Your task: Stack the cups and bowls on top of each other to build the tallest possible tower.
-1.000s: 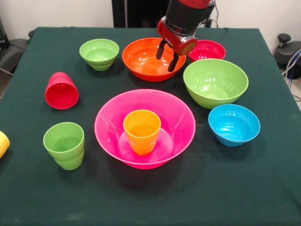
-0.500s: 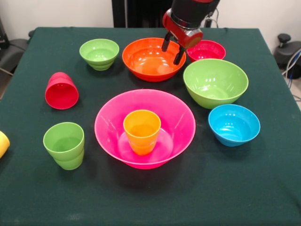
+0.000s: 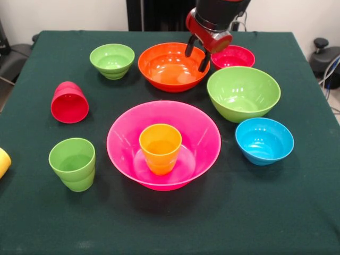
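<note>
We are seeing the gripper [image 3: 197, 55] hanging with its two dark fingers [image 3: 189, 47] spread apart and nothing between them, over the right-hand rim of the large orange bowl [image 3: 170, 66], just beside the small red bowl [image 3: 234, 56]. The tower is barely begun: the pink bowl [image 3: 127, 133] is sitting in the middle of the table [image 3: 170, 223] with the orange cup [image 3: 160, 147] standing upright inside it. Everything else is lying loose around it: the small green bowl [image 3: 112, 60], the large green bowl [image 3: 243, 92], the blue bowl [image 3: 264, 139], the green cup [image 3: 73, 162] standing upright, the red cup [image 3: 69, 102] tipped on its side, and a yellow cup [image 3: 2, 161] showing only at the left edge.

We are judging that the main risk is the cup sitting in the base: if a wide bowl is going in next, it is going to rest on the cup's narrow rim and rock or slide off. A pinch on a glossy thin rim may also be slipping, and with the two bowls nearly touching, a finger coming down between them could be shoving the red one aside
</note>
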### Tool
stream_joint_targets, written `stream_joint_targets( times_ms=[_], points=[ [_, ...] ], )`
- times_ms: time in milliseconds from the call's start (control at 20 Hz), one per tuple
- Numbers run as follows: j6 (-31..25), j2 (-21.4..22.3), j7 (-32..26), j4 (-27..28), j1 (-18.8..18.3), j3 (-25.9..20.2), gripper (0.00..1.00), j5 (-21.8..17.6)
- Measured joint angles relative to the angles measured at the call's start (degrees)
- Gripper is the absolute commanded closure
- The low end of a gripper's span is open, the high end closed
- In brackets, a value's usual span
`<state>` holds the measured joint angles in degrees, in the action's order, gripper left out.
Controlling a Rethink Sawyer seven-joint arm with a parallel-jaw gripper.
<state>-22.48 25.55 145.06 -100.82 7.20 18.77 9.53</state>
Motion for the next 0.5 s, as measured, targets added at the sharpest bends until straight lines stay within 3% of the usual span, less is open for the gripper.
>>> stream_joint_targets(
  times_ms=[500],
  points=[
    [0.0,-1.7,0.0,1.8,-0.1,0.0,0.0,0.0]
  ],
)
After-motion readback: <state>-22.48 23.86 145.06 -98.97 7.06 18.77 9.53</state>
